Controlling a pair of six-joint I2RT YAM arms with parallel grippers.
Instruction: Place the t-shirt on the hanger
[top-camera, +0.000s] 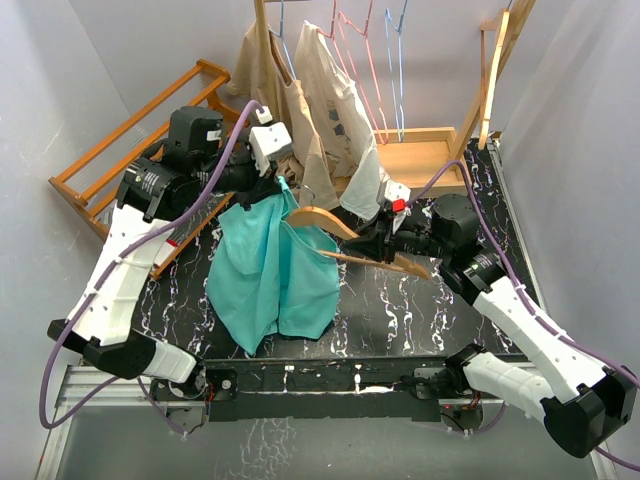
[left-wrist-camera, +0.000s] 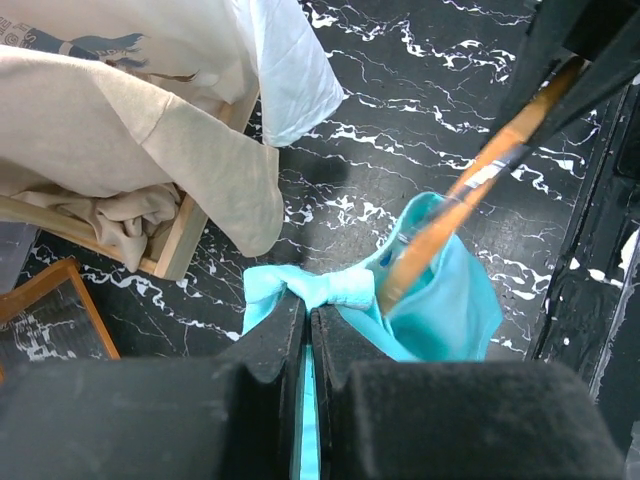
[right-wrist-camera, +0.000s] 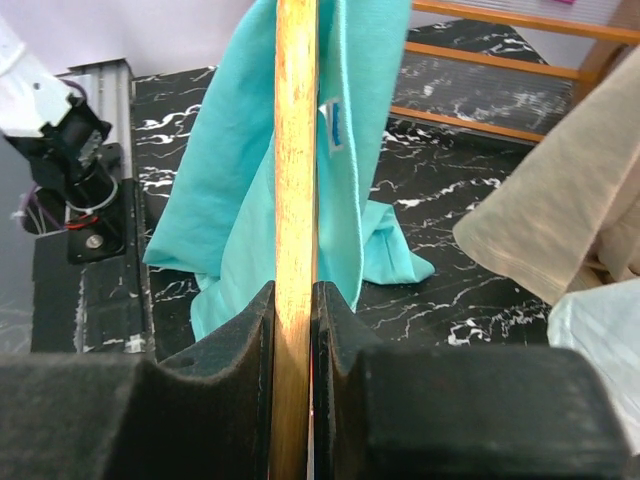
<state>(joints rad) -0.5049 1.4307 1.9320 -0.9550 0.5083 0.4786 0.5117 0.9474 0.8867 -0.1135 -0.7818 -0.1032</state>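
Spanning the scene, the black marbled counter (top-camera: 400, 310) is brushed by the lower folds of the teal t-shirt (top-camera: 270, 275), which is held up, bunched near its collar, by the left jaws, pressed shut on the cloth. The wooden hanger (top-camera: 325, 215) is clamped by its bar between the right jaws, and one of its ends is poked into the shirt's opening. The task is judged partly done: the other shoulder is yet to be drawn over and the garment released.
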